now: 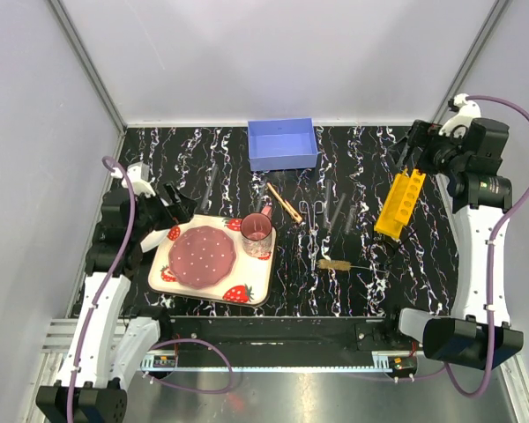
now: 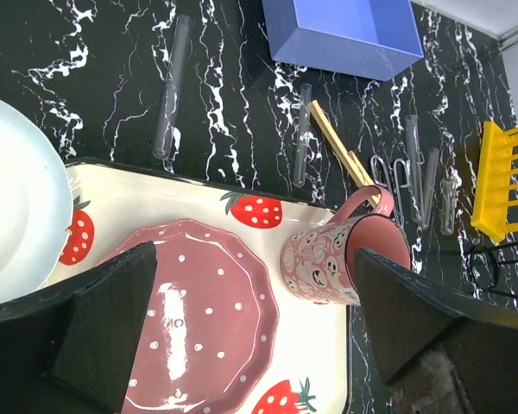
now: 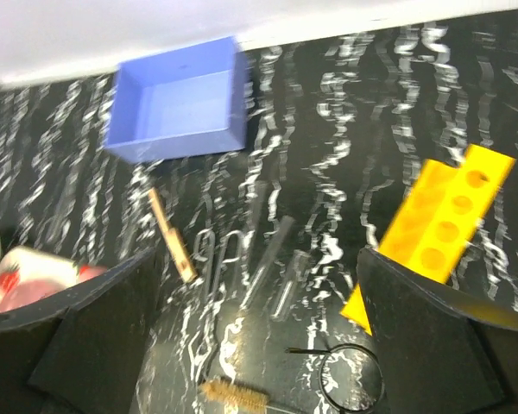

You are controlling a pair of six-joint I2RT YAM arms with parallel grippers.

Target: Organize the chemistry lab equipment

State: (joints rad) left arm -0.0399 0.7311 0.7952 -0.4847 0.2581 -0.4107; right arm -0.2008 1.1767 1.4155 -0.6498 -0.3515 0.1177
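Observation:
The lab tools lie on the black marbled table. A tan wooden clamp [image 1: 284, 203], metal forceps [image 1: 313, 212], thin tubes [image 1: 339, 211], a wire brush [image 1: 335, 264] and a yellow holed rack [image 1: 400, 203] are spread across the middle and right. My left gripper [image 2: 259, 345] is open and empty above the pink plate [image 2: 198, 310]; it shows at the tray's left in the top view [image 1: 176, 205]. My right gripper [image 3: 259, 362] is open and empty, high above the tubes [image 3: 272, 259], with the rack [image 3: 445, 224] beside its right finger. The right wrist view is blurred.
A blue box [image 1: 282, 144] stands at the back centre. A strawberry-print tray [image 1: 256, 291] holds the pink plate and a pink cup [image 1: 257, 233]. A white bowl [image 2: 17, 224] sits left of the tray. A wire ring [image 3: 350, 379] lies near the brush [image 3: 233, 397].

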